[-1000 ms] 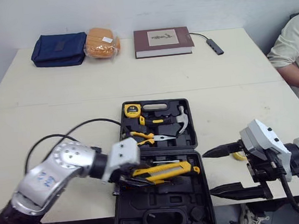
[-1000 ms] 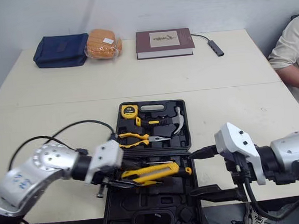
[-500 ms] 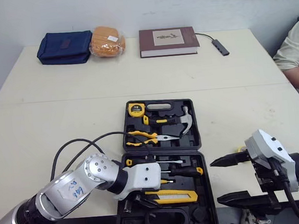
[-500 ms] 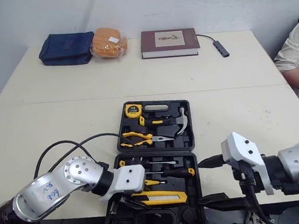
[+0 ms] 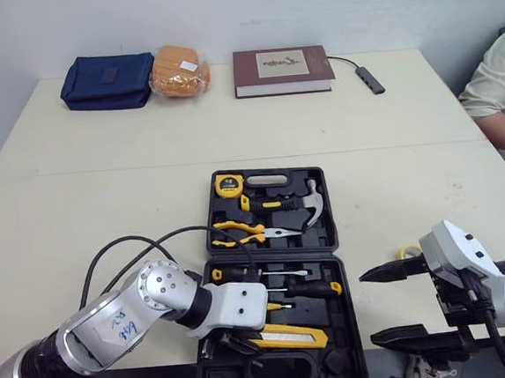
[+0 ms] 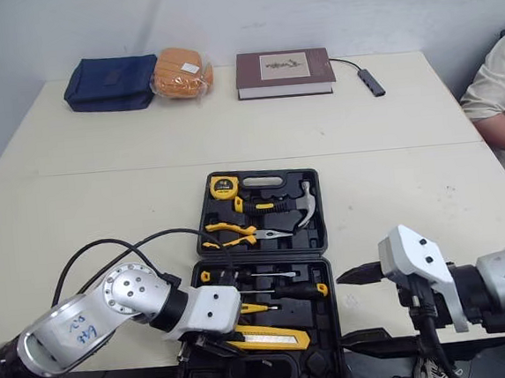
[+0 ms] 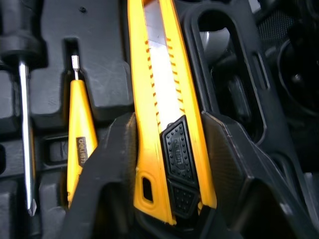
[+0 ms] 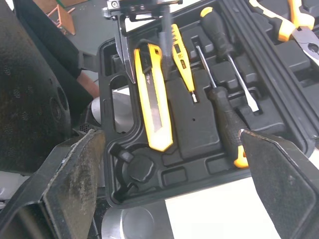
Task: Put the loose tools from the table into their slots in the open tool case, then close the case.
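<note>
Utility knife between left fingers, yellow tester beside it

Utility knife between the left gripper jaws is yellow with a black dotted grip. Tester pen just outside them is yellow too, tool case all black.

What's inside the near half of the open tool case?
A yellow utility knife, gripped by the left gripper, a small yellow screwdriver and two black-handled screwdrivers lie in the near half of the tool case. The gripper hides the knife's end and whatever lies beneath.
</note>
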`<action>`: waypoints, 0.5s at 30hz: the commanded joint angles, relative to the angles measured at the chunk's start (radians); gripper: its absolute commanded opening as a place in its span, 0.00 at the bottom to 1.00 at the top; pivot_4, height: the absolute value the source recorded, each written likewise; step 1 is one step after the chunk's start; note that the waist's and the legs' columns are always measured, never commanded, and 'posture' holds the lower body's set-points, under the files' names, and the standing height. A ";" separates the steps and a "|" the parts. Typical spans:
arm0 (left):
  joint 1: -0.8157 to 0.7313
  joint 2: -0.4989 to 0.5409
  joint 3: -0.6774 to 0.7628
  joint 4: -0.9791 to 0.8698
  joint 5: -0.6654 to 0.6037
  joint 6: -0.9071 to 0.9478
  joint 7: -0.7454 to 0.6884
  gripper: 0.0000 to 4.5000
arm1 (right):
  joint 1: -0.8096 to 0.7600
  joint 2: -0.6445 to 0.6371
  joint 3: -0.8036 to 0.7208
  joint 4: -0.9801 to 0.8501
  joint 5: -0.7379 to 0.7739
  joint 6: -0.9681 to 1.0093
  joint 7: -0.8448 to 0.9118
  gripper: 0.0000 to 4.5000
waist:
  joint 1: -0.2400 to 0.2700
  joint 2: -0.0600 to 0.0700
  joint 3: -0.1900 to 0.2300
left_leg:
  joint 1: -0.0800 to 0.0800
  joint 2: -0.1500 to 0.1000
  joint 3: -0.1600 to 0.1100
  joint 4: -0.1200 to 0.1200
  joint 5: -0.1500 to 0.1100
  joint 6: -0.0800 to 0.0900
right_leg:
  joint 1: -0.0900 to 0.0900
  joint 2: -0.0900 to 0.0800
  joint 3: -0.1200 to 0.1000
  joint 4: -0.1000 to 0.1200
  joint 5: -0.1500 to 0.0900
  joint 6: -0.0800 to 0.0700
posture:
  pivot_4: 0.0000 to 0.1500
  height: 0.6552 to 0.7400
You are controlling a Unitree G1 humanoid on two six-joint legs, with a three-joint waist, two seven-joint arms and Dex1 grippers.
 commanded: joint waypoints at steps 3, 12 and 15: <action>0.067 -0.025 0.134 -0.018 -0.122 -0.101 -0.077 0.99 | -0.010 0.014 -0.028 -0.027 0.062 0.006 -0.013 1.00 | -0.001 0.000 0.000 | 0.000 0.000 0.000 0.000 0.000 0.000 | 0.000 0.000 0.000 0.000 0.000 0.000 | 1.00 1.00; 0.170 -0.152 0.178 0.132 -0.188 -0.310 -0.168 0.44 | -0.048 0.018 0.050 -0.022 0.041 -0.030 -0.025 1.00 | -0.001 0.000 0.000 | 0.000 0.000 0.000 0.002 0.000 0.000 | 0.001 0.000 0.000 0.000 0.000 0.000 | 1.00 1.00; 0.177 -0.159 0.139 0.181 -0.116 -0.370 -0.181 0.15 | -0.053 0.018 0.066 -0.025 0.036 -0.036 -0.032 1.00 | -0.001 0.000 0.000 | 0.000 0.000 0.000 0.002 0.000 0.000 | 0.001 0.000 0.000 0.000 0.000 0.000 | 1.00 1.00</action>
